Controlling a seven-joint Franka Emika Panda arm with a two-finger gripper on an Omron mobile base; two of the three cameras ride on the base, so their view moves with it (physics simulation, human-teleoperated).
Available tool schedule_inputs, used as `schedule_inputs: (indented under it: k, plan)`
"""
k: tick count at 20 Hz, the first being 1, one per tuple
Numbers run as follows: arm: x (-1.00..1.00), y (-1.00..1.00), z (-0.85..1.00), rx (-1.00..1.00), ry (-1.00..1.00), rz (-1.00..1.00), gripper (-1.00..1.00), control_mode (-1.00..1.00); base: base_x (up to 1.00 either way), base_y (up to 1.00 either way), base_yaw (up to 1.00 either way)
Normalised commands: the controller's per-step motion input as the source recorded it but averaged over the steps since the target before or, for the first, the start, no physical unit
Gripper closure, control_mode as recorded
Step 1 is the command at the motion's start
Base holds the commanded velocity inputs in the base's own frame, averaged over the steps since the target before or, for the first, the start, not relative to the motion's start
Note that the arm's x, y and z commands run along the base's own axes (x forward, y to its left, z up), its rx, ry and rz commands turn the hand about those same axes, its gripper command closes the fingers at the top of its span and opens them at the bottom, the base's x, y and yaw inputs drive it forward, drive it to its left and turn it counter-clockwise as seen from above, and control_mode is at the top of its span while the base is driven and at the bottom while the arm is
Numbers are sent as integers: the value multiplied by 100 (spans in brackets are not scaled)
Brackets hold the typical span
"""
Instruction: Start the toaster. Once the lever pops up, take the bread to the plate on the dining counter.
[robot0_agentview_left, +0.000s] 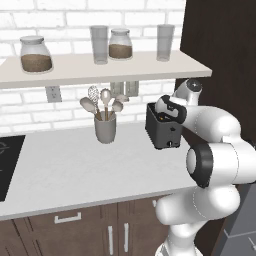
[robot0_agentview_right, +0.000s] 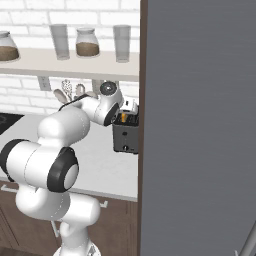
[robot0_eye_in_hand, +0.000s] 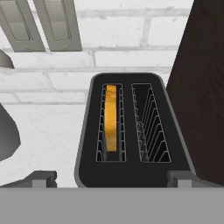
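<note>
two slots are seen from above in the hand view, and the toaster (robot0_eye_in_hand: 133, 131) lies straight ahead of the hand (robot0_eye_in_hand: 111, 178), toward twelve o'clock, directly under it. the slots run from six to twelve o'clock in that view, and the hand's two tips are set astride the near end of the toaster body, at about seven and five o'clock, spread wide with nothing between them. the bread (robot0_eye_in_hand: 111, 118) is stood on edge in the slot at the eleven o'clock side, so only its golden-brown crust is shown; the slot toward one o'clock is bare wire. the bread's long edge is lined up with the slot. in the left base view the toaster (robot0_agentview_left: 161, 131) is shown as a small dark box on the pale worktop (robot0_agentview_left: 75, 170), at three o'clock from the grey utensil cup (robot0_agentview_left: 105, 128) and well apart from it. the lever cannot be made out, so it is judged that starting is not yet confirmed.
</note>
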Motion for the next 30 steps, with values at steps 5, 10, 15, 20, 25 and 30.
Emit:
schedule_inputs:
  k: [5,10,15,20,25,30]
  plan:
    - [0,0,0,0,0,0,-100,-100,0,0,0]
    - [0,0,0,0,0,0,-100,-100,0,0,0]
    - [0,0,0,0,0,0,-100,-100,0,0,0]
    - [0,0,0,0,0,0,-100,-100,0,0,0]
    - [0,0,0,0,0,0,-100,-100,0,0,0]
    - [0,0,0,0,0,0,-100,-100,0,0,0]
